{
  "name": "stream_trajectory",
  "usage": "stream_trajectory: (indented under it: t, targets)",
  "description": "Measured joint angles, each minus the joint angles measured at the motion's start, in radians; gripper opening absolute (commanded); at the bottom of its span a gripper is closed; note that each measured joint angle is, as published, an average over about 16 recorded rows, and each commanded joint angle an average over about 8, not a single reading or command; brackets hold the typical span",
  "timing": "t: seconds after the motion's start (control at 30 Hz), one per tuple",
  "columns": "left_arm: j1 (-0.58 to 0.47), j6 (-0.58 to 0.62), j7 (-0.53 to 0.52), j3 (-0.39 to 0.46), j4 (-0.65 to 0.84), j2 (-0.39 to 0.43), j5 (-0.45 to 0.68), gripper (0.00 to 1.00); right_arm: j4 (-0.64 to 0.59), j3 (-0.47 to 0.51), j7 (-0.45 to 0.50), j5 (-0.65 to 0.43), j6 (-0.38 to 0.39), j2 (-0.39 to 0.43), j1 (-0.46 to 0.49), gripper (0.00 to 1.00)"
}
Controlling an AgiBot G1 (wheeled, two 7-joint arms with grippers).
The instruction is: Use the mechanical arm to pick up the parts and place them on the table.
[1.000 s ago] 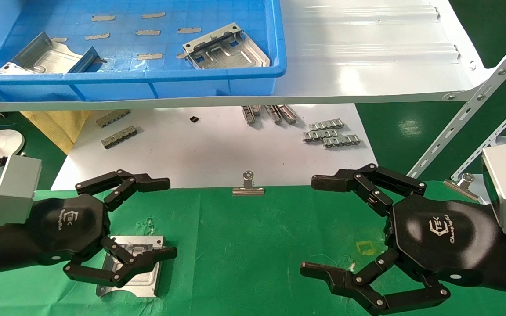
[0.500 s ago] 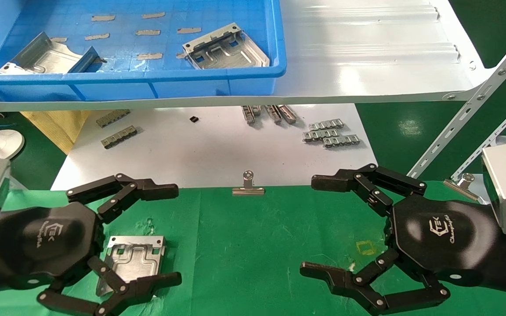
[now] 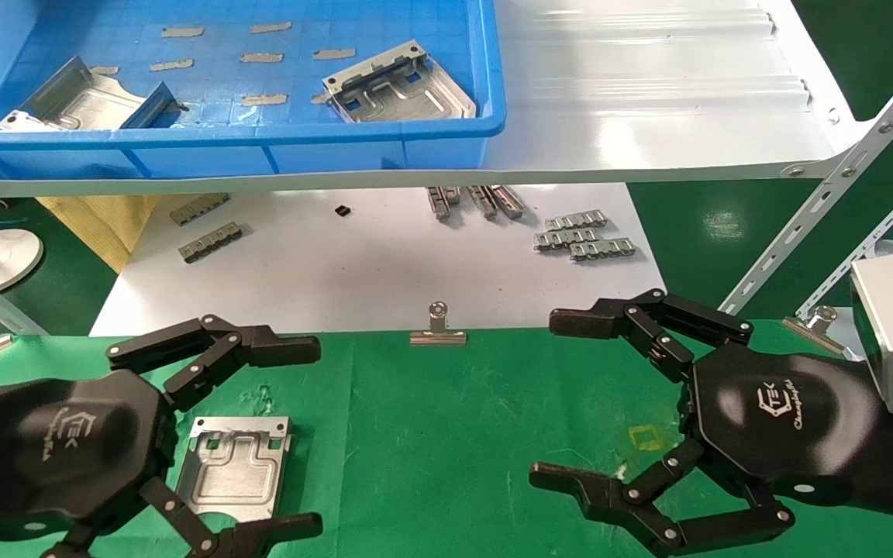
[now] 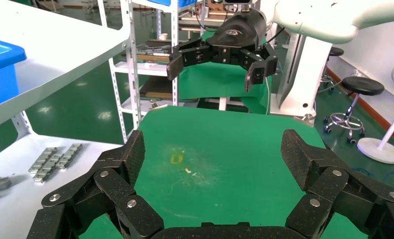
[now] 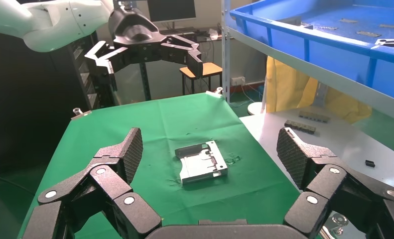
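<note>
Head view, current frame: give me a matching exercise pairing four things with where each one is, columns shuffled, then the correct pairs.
Things:
1. part with the stepped groove, lying flat
2. part with square holes
3. binder clip
4. right gripper

Places:
A. inside the blue bin on the white shelf
B. on the green table, just off the open left gripper
C. at the far edge of the green cloth, midway between the two arms
D. over the right side of the green cloth, fingers spread, holding nothing

Pairs: 1-B, 2-A, 3-C, 4-D
</note>
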Motion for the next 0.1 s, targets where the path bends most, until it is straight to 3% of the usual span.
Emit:
stream_trajectory:
  t: [0.1]
  targets:
    - [-0.001,0.0,0.002,0.002,0.003,0.0,0.0,1.0,0.0,0.0,0.0,0.0,0.0,0.0,0.0,1.0]
